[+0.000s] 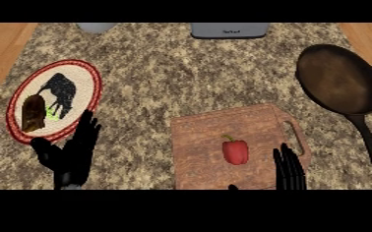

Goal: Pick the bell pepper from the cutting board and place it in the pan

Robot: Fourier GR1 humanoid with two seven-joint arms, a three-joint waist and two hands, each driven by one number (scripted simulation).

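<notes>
The red bell pepper (pixel 234 152) lies on the cutting board (pixel 210 132), just left of the right hand (pixel 289 169), whose fingers are straight, holding nothing. The pan (pixel 333 78) sits beyond them. The left hand (pixel 73 152) rests open beside the plate (pixel 87 78).

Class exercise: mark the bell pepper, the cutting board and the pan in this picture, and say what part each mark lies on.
bell pepper (pixel 235 152), head view: middle of its red body.
cutting board (pixel 198 142), head view: bare wood left of the pepper.
pan (pixel 333 78), head view: middle of its dark inside.
</notes>
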